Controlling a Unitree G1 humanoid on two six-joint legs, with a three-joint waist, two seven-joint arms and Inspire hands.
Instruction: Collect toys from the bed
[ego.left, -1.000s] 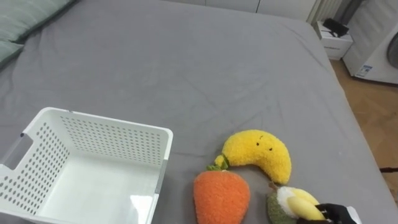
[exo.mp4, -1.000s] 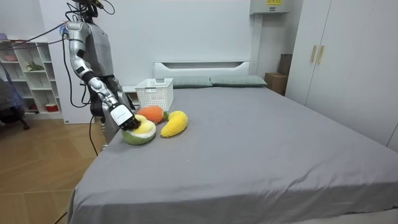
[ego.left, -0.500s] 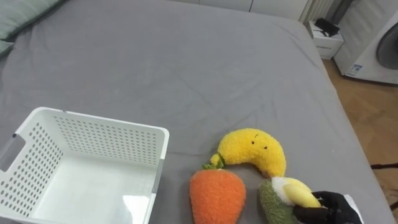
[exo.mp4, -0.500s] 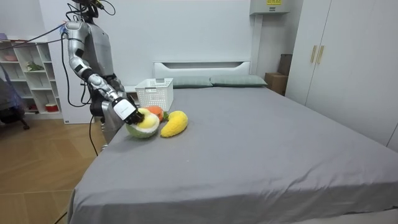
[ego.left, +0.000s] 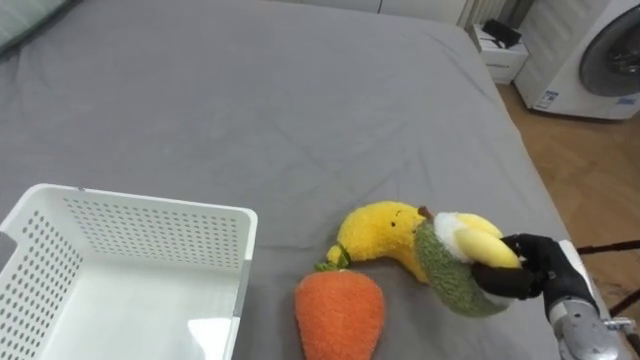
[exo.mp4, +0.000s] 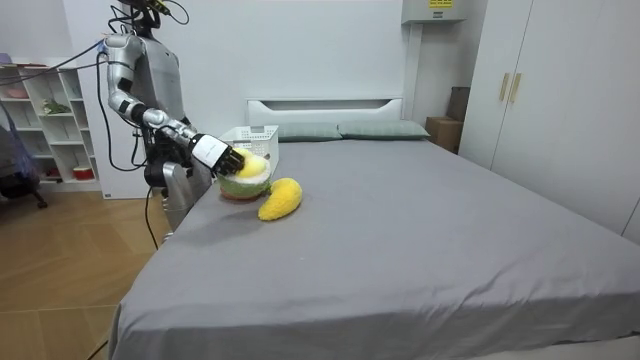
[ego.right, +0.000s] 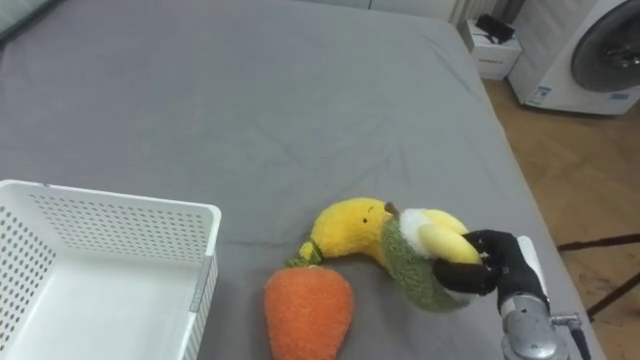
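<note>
**While the basket's floor lies bare, the right hand grips a plush toy**

As seen from the head camera, the white perforated basket (ego.left: 150, 207) sits at 8 o'clock on the grey bed (ego.left: 250, 100). What shows of its white floor is bare.

At 6 o'clock, just beside the basket's right wall, lies an orange carrot toy (ego.left: 338, 315). Its green top meets the lower end of a yellow banana toy (ego.left: 378, 232), which lies just above it toward 5 o'clock.

At 4 o'clock the right hand (ego.left: 528, 272) comes in from the lower right. Its dark fingers are curled round a green plush toy (ego.left: 450, 275) with a white and yellow centre. That toy covers the banana's right end. From the room view it seems raised off the bed in front of the basket, though whether it brushes the banana is hard to tell. Carrot and banana both lie between the held toy and the basket.

Beyond the bed's far corner, at 1 o'clock, stands a small white cabinet (ego.left: 498, 50). A washing machine (ego.left: 590, 50) stands at 2 o'clock on the wooden floor (ego.left: 580, 160).
</note>
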